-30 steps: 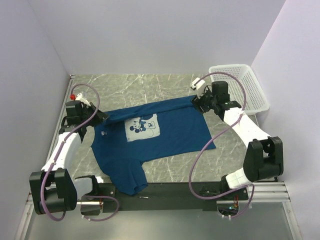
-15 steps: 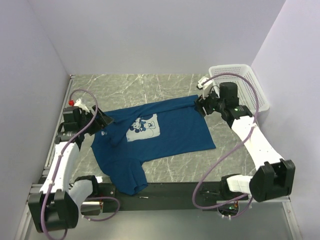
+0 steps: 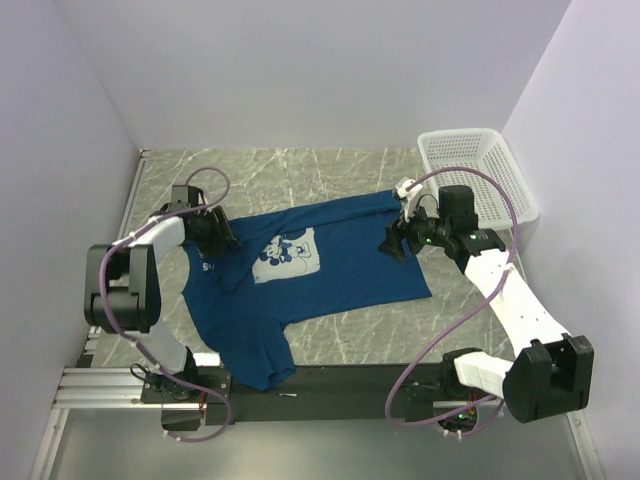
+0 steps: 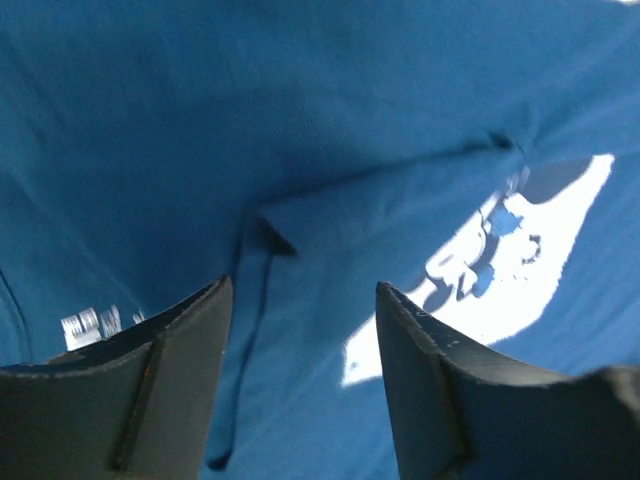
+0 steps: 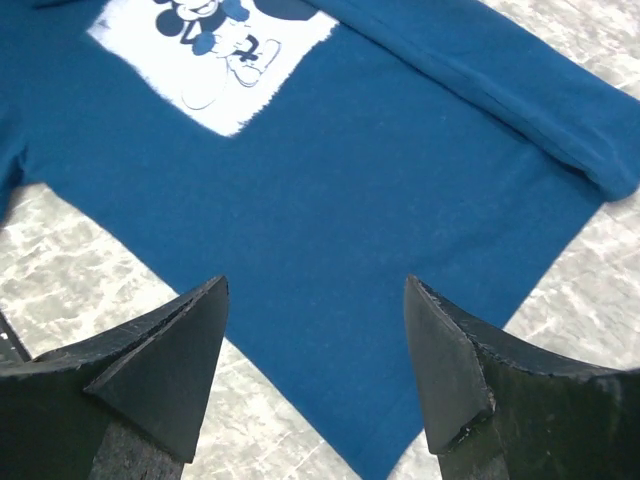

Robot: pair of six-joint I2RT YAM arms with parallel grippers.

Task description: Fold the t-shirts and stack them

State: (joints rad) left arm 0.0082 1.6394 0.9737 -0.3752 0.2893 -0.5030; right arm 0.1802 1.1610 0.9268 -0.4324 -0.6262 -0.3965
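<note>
Evidently both claws stand released and empty: the t-shirt [image 3: 340, 265] lies spread directly beneath the left gripper [image 4: 302, 292] and ahead of the right gripper [image 5: 315, 285]; pinching only one layer of the fold below could drag it askew

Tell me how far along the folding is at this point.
Done: the t-shirt lies spread out, print up, its far edge turned in as a narrow fold. In hand: nothing; the left gripper and the right gripper both hang open over it, gripping no cloth. Left: the main folds and the stacking; the near sleeve sticks out and no stack shows.
</note>
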